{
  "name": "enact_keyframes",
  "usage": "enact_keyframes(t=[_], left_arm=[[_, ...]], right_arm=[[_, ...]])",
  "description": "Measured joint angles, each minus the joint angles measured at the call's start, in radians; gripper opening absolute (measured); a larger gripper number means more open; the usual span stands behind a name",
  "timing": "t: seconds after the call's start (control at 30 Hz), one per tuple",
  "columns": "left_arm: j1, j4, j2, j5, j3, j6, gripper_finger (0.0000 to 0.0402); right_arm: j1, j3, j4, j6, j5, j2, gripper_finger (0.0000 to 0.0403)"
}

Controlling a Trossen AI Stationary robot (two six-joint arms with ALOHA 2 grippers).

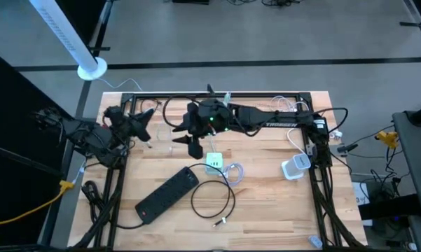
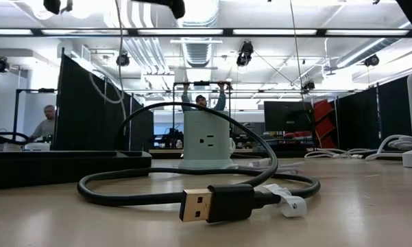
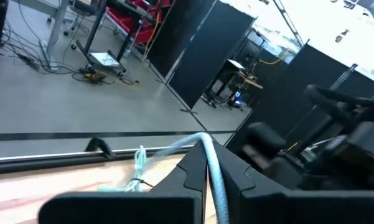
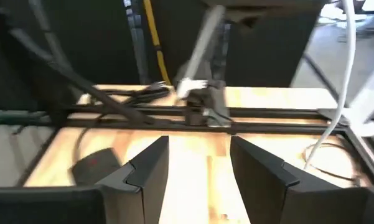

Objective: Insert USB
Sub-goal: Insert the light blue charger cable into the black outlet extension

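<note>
Two arms are seen over the table (image 1: 266,217) in the high view. The right gripper (image 1: 189,134) is extended to the table's middle, just beyond the pale green charging block (image 1: 214,163); the left gripper (image 1: 146,124) is moving near the left edge. A black cable (image 1: 214,199) is coiled between the charging block and the black power strip (image 1: 168,194), with its plug end lying free on the wood.

Low view: the USB plug (image 2: 216,204) is shown flat on the table in the foreground, untouched, its metal end facing left; the charging block (image 2: 206,140) stands upright behind it, inside the cable loop.

Left wrist view: the left gripper (image 3: 205,180) is shown closed upon a pale blue cord (image 3: 215,168) that is pinched between its fingers.

Right wrist view: the right gripper (image 4: 199,168) is shown partly open, with nothing between its fingers.

The step in hand is judged to follow the pickup of the pale blue cord. The right gripper must next be brought to the left gripper, at the cord it holds.
</note>
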Motion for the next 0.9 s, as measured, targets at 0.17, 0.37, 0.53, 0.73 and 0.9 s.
enact_keyframes(t=[0.17,0.37,0.53,0.73,0.9], left_arm=[[0.000,0.126,0.065,-0.004,0.000,0.029,0.0000],[0.001,0.215,0.121,-0.002,0.000,0.030,0.0000],[0.001,0.252,0.151,0.013,0.000,0.027,0.0000],[0.000,0.281,0.150,0.148,0.000,0.123,0.0000],[-0.001,0.468,0.140,0.386,0.000,0.398,0.0000]], right_arm=[[0.005,-0.044,0.089,0.071,0.005,-0.002,0.0171],[0.041,-0.073,0.126,0.073,-0.013,0.000,0.0197],[0.062,-0.074,0.142,0.076,-0.006,0.012,0.0201],[0.077,-0.076,0.111,0.024,-0.098,0.023,0.0195],[0.075,-0.075,0.124,-0.037,-0.212,0.008,0.0196]])
